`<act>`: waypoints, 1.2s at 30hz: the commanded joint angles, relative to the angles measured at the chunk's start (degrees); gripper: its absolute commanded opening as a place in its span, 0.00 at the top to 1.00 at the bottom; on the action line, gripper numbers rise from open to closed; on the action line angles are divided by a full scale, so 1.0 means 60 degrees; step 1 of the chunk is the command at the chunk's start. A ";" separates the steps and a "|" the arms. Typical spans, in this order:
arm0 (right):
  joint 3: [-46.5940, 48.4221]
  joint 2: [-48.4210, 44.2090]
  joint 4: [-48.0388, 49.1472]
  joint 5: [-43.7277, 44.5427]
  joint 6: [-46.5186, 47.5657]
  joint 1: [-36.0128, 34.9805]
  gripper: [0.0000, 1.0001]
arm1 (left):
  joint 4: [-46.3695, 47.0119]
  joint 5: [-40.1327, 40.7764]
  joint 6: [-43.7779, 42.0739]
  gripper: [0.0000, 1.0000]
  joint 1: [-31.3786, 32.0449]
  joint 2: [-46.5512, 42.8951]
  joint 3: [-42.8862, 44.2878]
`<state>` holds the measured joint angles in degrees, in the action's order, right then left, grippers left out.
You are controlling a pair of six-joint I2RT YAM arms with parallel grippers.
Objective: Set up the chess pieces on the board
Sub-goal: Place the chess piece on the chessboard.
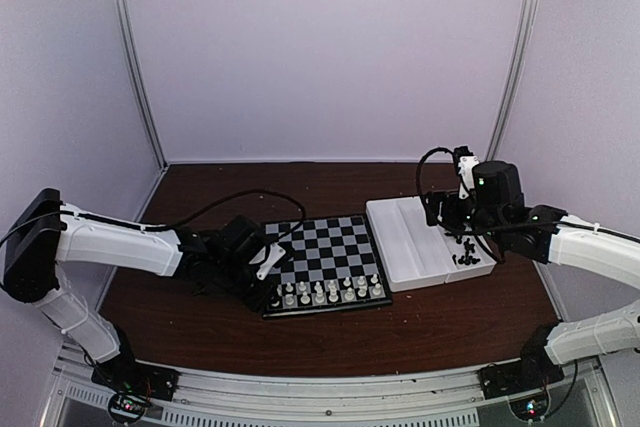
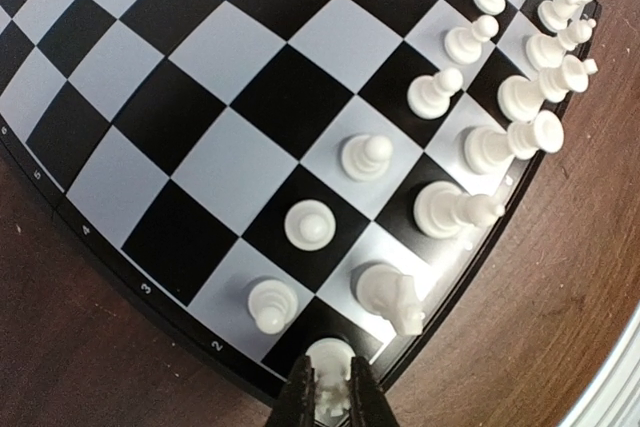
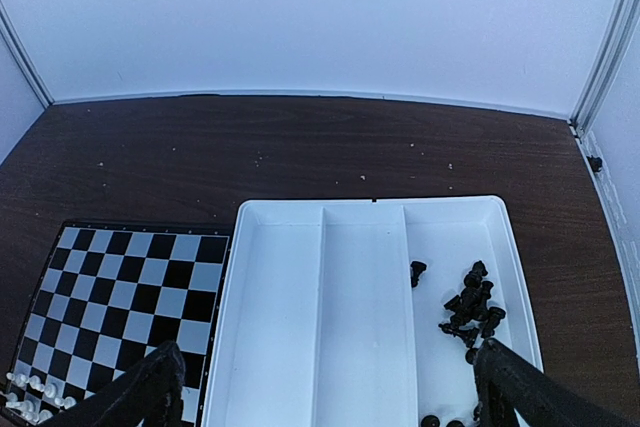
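The board (image 1: 330, 242) lies flat on the brown worktop (image 1: 220, 187), in front of the two arms. The white pieces (image 1: 330, 294) stand in two rows along the near edge of the board, and the other squares are bare. In the left wrist view the rows run away from the camera, one piece on each square.

The left fingers (image 2: 300, 402) are at the near left corner of the board. They are clenched on one white piece (image 2: 330, 372), which is over the dark corner square at the end of the outer row. The view is very close there, so I cannot tell whether its base touches the square.

A white tray (image 1: 410, 247) lies just beside the right edge of the board, and its long dividers run parallel to that edge. The black pieces (image 3: 470, 307) lie in a loose heap in the tray compartment farthest from the board, and one small piece is a little apart from the heap. The compartments nearer the board hold nothing.

The right fingers (image 3: 150, 387) hang above the tray, spread wide and released, with nothing between them.
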<state>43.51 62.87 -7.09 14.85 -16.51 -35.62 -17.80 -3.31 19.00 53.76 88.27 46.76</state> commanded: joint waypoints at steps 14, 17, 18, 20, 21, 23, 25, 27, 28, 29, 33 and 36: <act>-0.0154 -0.0210 -0.0004 -0.0020 -0.0061 0.0073 0.00 | 0.0211 0.0062 -0.0135 0.81 0.0079 0.0028 0.0337; -0.0169 -0.0221 -0.0014 -0.0014 -0.0069 0.0078 0.00 | 0.0164 0.0068 -0.0126 0.80 0.0079 0.0000 0.0362; -0.0175 -0.0224 -0.0011 -0.0014 -0.0061 0.0077 0.00 | 0.0145 0.0068 -0.0123 0.80 0.0079 -0.0020 0.0352; -0.0175 -0.0225 -0.0019 -0.0022 -0.0065 0.0077 0.00 | 0.0012 0.0091 -0.0122 0.78 0.0079 -0.0104 0.0391; -0.0176 -0.0237 -0.0037 -0.0015 -0.0061 0.0077 0.00 | -0.0101 0.0117 -0.0113 0.78 0.0079 -0.0219 0.0396; -0.0176 -0.0253 -0.0054 -0.0015 -0.0060 0.0087 0.00 | -0.0377 0.0172 -0.0135 0.76 0.0079 -0.0506 0.0356; -0.0190 -0.0268 -0.0055 -0.0001 -0.0043 0.0095 0.00 | -0.0720 0.0306 -0.0157 0.74 0.0079 -0.0875 0.0315; -0.0196 -0.0280 -0.0056 0.0000 -0.0060 0.0092 0.00 | -0.1079 0.0410 -0.0177 0.72 0.0079 -0.1330 0.0321; -0.0204 -0.0283 -0.0051 0.0000 -0.0062 0.0102 0.00 | -0.1247 0.0580 -0.0179 0.70 0.0079 -0.1595 0.0321; -0.0205 -0.0270 -0.0056 -0.0002 -0.0053 0.0096 0.00 | -0.1374 0.0830 -0.0168 0.68 0.0079 -0.1848 0.0321; -0.0118 -0.0235 -0.0060 0.0106 0.0146 0.0121 0.00 | -0.1752 0.1627 -0.0165 0.49 -0.0028 -0.2367 0.0598; 0.0175 -0.0048 -0.0286 0.0436 0.0345 0.0157 0.00 | -0.1880 0.1891 -0.0239 0.19 -0.0299 -0.2324 0.0880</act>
<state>43.11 62.26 -7.14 14.92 -16.01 -35.27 -27.38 3.81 18.17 53.54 74.54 49.21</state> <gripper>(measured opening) 0.997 0.642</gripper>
